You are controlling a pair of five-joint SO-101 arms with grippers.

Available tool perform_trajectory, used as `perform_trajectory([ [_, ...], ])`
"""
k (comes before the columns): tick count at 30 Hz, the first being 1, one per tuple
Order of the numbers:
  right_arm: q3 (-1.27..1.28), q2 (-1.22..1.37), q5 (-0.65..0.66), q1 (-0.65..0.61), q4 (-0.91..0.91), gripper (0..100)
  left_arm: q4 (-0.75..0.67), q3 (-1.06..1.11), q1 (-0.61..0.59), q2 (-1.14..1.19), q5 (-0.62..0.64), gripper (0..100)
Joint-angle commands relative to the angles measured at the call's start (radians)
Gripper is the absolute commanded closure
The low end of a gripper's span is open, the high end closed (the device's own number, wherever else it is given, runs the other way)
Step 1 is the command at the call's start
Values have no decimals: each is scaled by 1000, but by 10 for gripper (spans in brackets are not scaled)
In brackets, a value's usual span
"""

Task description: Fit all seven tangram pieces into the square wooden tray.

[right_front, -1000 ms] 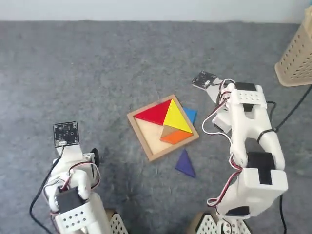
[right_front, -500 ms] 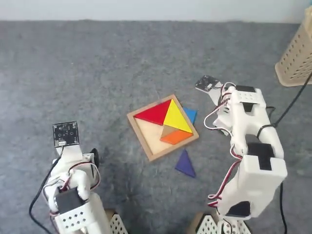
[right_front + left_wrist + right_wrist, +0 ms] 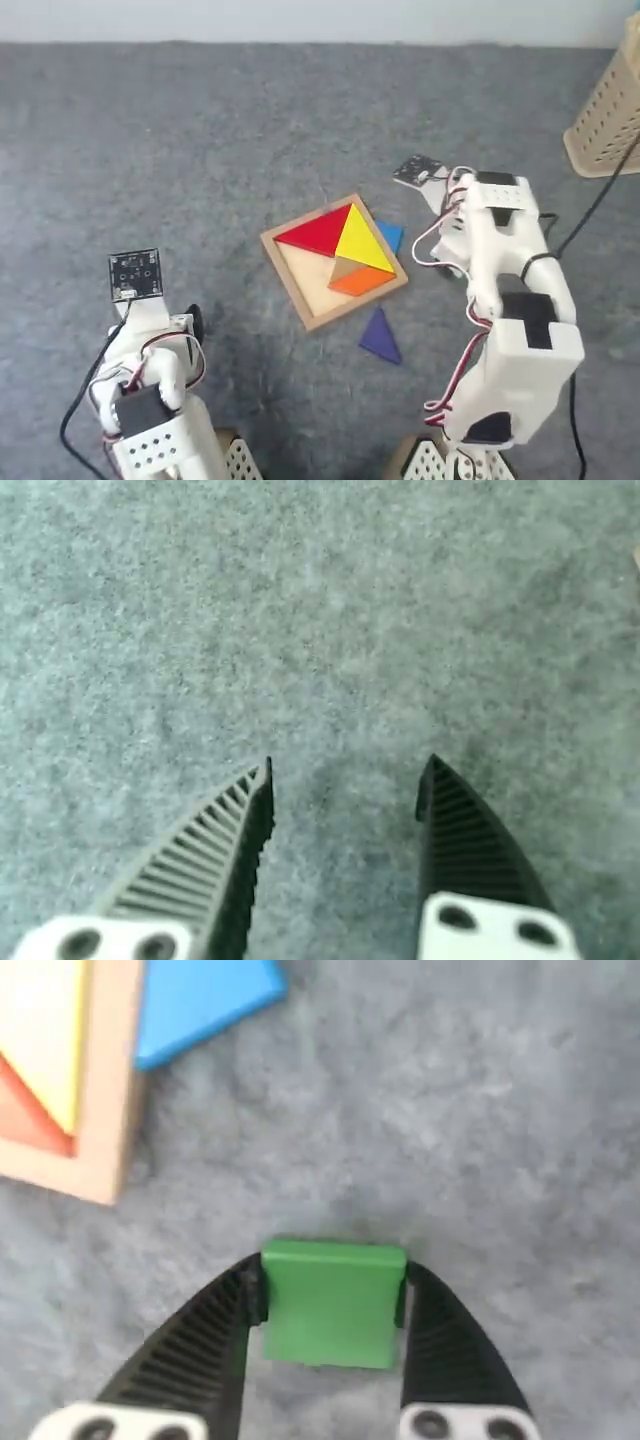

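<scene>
Three bright pieces lie flat in the tray (image 3: 288, 283), a shallow square of pale wood with a raised rim, set cornerwise on the grey carpet (image 3: 200, 130) between my two arms. They are a red triangle (image 3: 318, 233), an equally large yellow triangle (image 3: 360, 240) edge to edge with it, and an orange piece (image 3: 360, 281) at the corner below. A small tan patch sits between yellow and orange, and I cannot tell whether it is a piece or bare wood. The side of the tray toward the left arm shows smooth, pale floor. A blue piece (image 3: 391, 236) lies on the carpet, touching the rim on the right arm's side, one sharp corner pointing away. A purple triangle (image 3: 380, 335) lies apart on the nap, near the tray's lowest corner. My right gripper (image 3: 332, 1275) pinches a green square (image 3: 330, 1300), matte and flat-faced, its ribbed black fingers (image 3: 215, 1330) pressed to two opposite edges. It is near the blue piece, and I cannot tell whether it rests on the carpet. My left gripper (image 3: 350, 765) is spread wide over bare, fuzzy carpet, well away from the tray. A slotted beige basket (image 3: 610, 110) stands at the far right edge.
</scene>
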Motion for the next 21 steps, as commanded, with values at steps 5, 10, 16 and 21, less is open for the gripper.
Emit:
perform_trajectory([
  [5, -17, -203, -244, -211, 73, 932, 3, -5, 2, -11, 9, 775],
  [10, -18, -360, -347, -404, 64, 932, 3, -5, 2, -11, 9, 775],
  [16, -20, -329, -354, -601, -44, 932, 3, -5, 2, -11, 9, 775],
  [21, -23, -234, -381, -653, -136, 932, 3, -5, 2, -11, 9, 775],
])
